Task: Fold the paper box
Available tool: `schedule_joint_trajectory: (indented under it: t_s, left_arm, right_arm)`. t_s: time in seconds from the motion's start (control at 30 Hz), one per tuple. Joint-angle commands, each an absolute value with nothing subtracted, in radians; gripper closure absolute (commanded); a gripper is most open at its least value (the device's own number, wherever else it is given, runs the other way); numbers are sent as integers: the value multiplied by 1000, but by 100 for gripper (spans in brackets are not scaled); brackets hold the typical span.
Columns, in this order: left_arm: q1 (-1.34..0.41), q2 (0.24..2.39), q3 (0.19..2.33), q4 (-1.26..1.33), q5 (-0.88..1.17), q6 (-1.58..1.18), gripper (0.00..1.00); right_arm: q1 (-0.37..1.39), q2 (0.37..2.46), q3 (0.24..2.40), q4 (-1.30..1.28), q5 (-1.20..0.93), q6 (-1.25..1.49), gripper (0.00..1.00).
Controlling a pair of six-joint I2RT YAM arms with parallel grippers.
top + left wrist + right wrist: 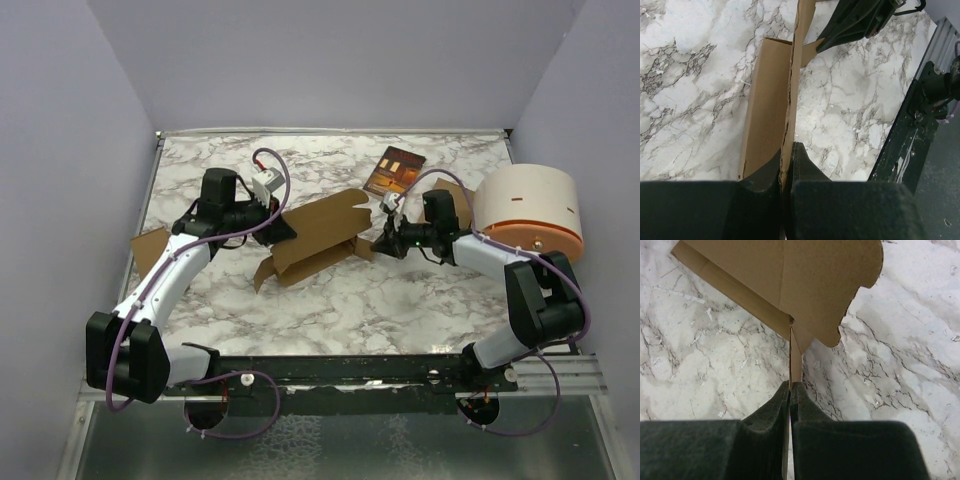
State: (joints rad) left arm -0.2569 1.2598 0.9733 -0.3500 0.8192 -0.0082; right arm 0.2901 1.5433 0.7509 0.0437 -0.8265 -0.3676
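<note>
The tan paper box lies partly folded in the middle of the marble table, one long wall raised. My left gripper is shut on the box's left end; in the left wrist view the pads pinch the upright cardboard wall edge-on. At the right end my right gripper is shut on a narrow flap. The right wrist view shows its fingers pressed on that thin flap, with the scalloped panel spreading beyond it.
A dark reddish-brown booklet lies at the back. A round white drum with an orange band stands at the right edge. Loose cardboard pieces sit at the left edge and behind the right arm. A dark rail runs along the front.
</note>
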Motion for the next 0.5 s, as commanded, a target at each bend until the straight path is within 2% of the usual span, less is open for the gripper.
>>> schedule_joint_trajectory:
  t_s: [0.0, 0.13, 0.47]
  left_arm:
    - [-265, 1232, 954, -365, 811, -4, 100]
    - [-273, 1234, 955, -328, 812, -9, 100]
    - [-272, 1342, 1054, -285, 756, 42, 100]
  right_arm:
    - [320, 1532, 772, -15, -750, -388, 99]
    - [367, 1521, 781, 27, -651, -372, 99]
    - [405, 1491, 774, 327, -368, -343, 99]
